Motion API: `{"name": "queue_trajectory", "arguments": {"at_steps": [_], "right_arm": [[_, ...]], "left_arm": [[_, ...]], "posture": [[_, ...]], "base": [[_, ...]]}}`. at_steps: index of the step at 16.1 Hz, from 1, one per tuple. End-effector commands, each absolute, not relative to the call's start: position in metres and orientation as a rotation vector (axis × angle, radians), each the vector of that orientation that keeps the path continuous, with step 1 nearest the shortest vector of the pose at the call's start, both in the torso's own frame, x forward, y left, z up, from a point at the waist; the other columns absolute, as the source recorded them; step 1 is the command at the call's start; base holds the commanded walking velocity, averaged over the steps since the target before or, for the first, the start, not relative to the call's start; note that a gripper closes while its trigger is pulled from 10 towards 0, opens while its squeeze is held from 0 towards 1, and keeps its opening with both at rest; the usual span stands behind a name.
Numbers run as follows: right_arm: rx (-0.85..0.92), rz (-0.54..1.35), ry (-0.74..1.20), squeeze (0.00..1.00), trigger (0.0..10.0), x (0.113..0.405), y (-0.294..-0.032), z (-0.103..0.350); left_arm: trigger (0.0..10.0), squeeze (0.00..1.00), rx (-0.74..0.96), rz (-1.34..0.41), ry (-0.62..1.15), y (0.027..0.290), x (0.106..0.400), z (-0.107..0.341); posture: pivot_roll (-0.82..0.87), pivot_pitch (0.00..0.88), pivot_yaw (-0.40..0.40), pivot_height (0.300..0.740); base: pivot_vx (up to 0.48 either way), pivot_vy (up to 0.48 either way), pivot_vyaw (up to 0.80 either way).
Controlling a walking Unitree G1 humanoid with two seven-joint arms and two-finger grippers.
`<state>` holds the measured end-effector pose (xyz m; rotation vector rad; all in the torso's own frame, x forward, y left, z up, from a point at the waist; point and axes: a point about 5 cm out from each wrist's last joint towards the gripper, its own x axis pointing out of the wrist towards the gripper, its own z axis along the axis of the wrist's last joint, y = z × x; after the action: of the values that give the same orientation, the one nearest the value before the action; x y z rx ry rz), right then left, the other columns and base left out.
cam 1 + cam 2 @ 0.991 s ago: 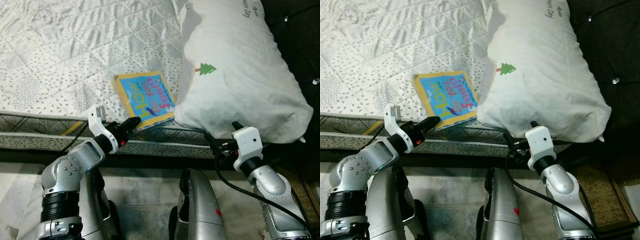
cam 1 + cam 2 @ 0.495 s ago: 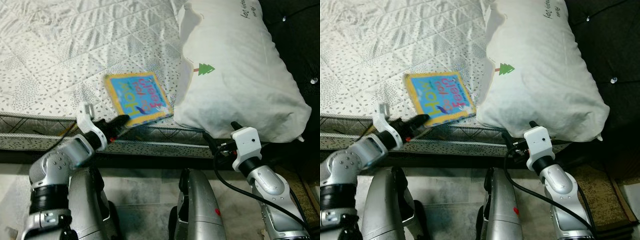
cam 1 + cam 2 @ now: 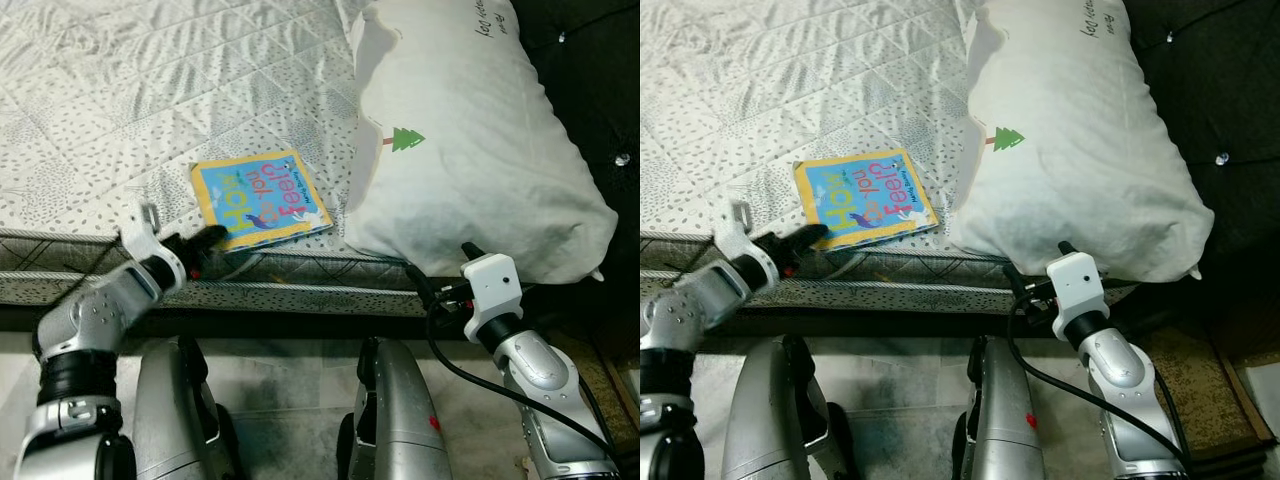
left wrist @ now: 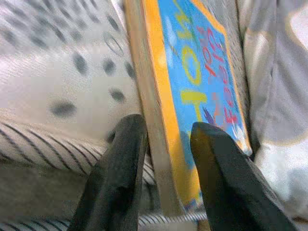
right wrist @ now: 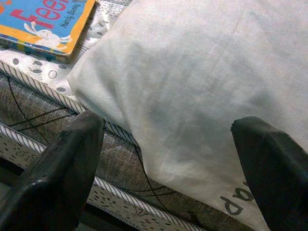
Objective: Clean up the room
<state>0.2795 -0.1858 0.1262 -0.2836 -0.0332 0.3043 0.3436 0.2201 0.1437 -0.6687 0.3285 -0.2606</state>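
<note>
A blue and yellow picture book [image 3: 262, 196] lies flat near the front edge of the white quilted mattress [image 3: 120, 90], just left of a big white pillow [image 3: 470, 140] printed with a green tree. My left gripper [image 3: 205, 243] reaches up from the bed's edge and is open at the book's near corner. In the left wrist view its fingers [image 4: 120, 159] stand apart on either side of the book's yellow edge. My right gripper [image 5: 166, 125] stands open in front of the pillow [image 5: 202, 86], low at the mattress side, holding nothing.
The mattress side with striped piping [image 3: 300, 275] runs across in front of me. A dark tufted headboard [image 3: 590, 70] stands behind the pillow on the right. Tiled floor [image 3: 280, 380] and my own legs lie below.
My left gripper has drawn leftward along the bed's edge, and the book has slid left and turned with it, away from the pillow. The right arm has stayed put.
</note>
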Motion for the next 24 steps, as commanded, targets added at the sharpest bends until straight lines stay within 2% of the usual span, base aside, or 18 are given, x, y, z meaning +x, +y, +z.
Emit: {"name": "queue_trajectory", "arguments": {"at_steps": [1,6,8,12,14,16,21,24], "right_arm": [[-0.289,0.294,-0.008,0.0,10.0,0.277,-0.19,0.12],[-0.287,0.297,-0.011,0.0,10.0,0.278,-0.188,0.12],[-0.283,0.297,-0.012,0.0,10.0,0.278,-0.186,0.119],[-0.28,0.297,-0.012,0.0,10.0,0.278,-0.186,0.118],[-0.267,0.299,-0.015,0.0,10.0,0.278,-0.181,0.117],[-0.256,0.301,-0.016,0.0,10.0,0.279,-0.178,0.116],[-0.224,0.315,-0.015,0.0,10.0,0.279,-0.174,0.113],[-0.216,0.325,-0.018,0.0,10.0,0.281,-0.168,0.112]], "left_arm": [[10.0,1.0,-0.654,-0.167,0.328,0.234,0.344,0.138],[10.0,1.0,-0.615,-0.002,0.271,0.268,0.347,0.141],[10.0,1.0,-0.576,0.118,0.234,0.295,0.346,0.144],[10.0,1.0,-0.553,0.098,0.232,0.29,0.346,0.144],[10.0,1.0,-0.401,0.016,0.079,0.256,0.345,0.157],[10.0,1.0,-0.359,-0.04,-0.005,0.23,0.335,0.162],[10.0,1.0,-0.337,-0.132,-0.018,0.18,0.307,0.155],[10.0,1.0,-0.276,-0.228,0.079,0.153,0.301,0.141]], "posture": [[-0.07,0.262,-0.153,0.514],[-0.06,0.262,-0.152,0.514],[-0.06,0.261,-0.148,0.514],[-0.06,0.261,-0.148,0.514],[-0.04,0.26,-0.135,0.514],[-0.03,0.26,-0.129,0.514],[-0.01,0.259,-0.117,0.514],[0.01,0.255,-0.115,0.514]], "base": [[0.0,0.0,0.0],[0.0,0.0,0.0],[0.0,0.0,0.0],[0.0,0.0,0.0],[0.0,0.0,0.0],[0.0,0.0,0.0],[0.0,0.0,0.0],[0.0,0.0,0.0]]}}
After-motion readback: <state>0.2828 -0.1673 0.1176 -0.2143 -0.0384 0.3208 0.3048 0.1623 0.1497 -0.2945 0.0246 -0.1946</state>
